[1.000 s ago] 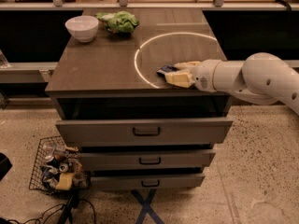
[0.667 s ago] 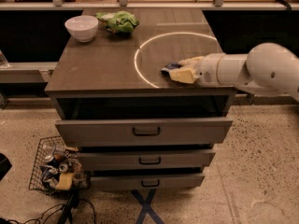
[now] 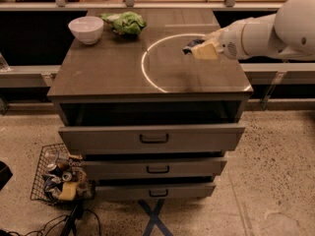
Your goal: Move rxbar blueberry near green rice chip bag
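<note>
My gripper comes in from the right and is shut on the rxbar blueberry, a dark navy bar whose end sticks out to the left of the pale fingers. It holds the bar lifted above the right half of the cabinet top. The green rice chip bag, wrinkly bright green with a whitish patch, lies at the back of the top, left of the middle, well away from the gripper.
A round white bowl stands just left of the bag. The brown cabinet top bears a bright ring of light. Drawers stand slightly open below. A wire basket of cans sits on the floor at lower left.
The gripper has lifted the bar off the cabinet top and carried it up and back, toward the far side.
</note>
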Controlling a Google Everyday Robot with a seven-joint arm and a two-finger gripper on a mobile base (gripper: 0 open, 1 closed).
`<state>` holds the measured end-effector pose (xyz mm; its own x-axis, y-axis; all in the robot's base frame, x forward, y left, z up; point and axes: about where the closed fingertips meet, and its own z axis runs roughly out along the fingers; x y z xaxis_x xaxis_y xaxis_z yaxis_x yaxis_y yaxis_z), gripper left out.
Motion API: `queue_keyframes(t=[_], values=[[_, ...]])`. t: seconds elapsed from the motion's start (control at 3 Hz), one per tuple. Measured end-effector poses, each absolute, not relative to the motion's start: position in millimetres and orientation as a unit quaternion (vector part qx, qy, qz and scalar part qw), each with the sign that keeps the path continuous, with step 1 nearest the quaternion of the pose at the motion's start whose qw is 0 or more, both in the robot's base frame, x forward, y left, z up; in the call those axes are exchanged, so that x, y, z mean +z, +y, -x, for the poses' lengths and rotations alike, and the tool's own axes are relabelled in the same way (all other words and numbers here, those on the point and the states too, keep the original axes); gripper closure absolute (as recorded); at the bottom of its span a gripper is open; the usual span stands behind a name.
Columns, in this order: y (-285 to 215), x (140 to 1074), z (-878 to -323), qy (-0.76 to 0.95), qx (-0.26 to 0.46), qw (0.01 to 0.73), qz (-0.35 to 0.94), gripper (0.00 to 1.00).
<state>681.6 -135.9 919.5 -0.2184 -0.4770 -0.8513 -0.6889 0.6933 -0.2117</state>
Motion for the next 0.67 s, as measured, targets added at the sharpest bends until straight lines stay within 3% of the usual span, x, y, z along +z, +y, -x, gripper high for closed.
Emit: queue_keyframes(t=[0.67], values=[[-169.3, 946.3, -730.4, 0.763, 0.081, 0.532, 0.358, 1.00]])
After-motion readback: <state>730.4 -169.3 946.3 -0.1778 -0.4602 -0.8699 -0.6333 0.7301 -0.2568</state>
